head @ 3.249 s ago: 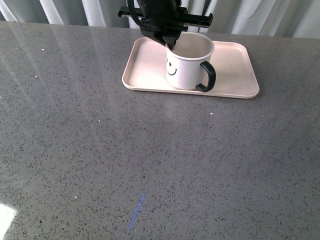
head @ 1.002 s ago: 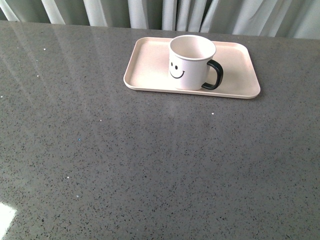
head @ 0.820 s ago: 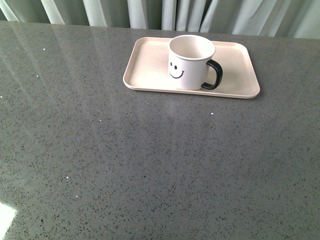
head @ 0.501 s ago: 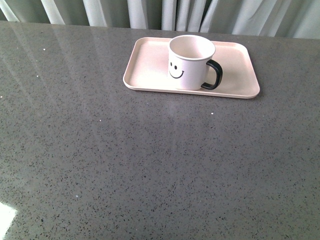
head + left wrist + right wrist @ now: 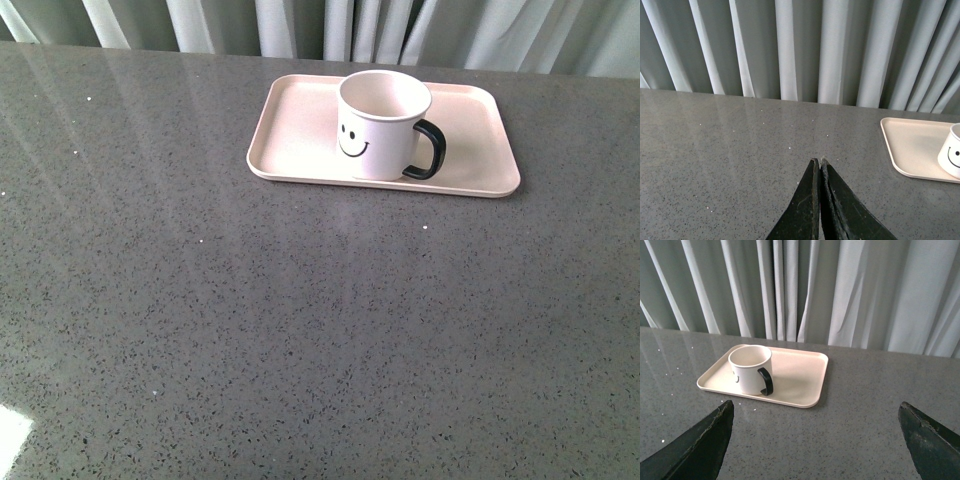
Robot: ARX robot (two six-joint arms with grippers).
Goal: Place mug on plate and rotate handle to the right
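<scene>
The white mug (image 5: 382, 125) with a black smiley face stands upright on the pale pink plate (image 5: 300, 135) at the back of the table. Its black handle (image 5: 428, 150) points to the right in the front view. Neither gripper shows in the front view. In the left wrist view my left gripper (image 5: 819, 162) is shut and empty over bare table, with the plate (image 5: 910, 150) and the mug (image 5: 951, 157) off to one side. In the right wrist view my right gripper (image 5: 815, 412) is open and empty, well short of the mug (image 5: 749, 368), its handle (image 5: 766, 381) and the plate (image 5: 800, 375).
The grey speckled tabletop (image 5: 300, 330) fills the front view. Pale curtains (image 5: 330, 25) hang behind the table's far edge.
A black gripper that was at the mug's rim 3.2 s ago has left the front view. The mug's handle stands turned a little more to the right than it did then.
</scene>
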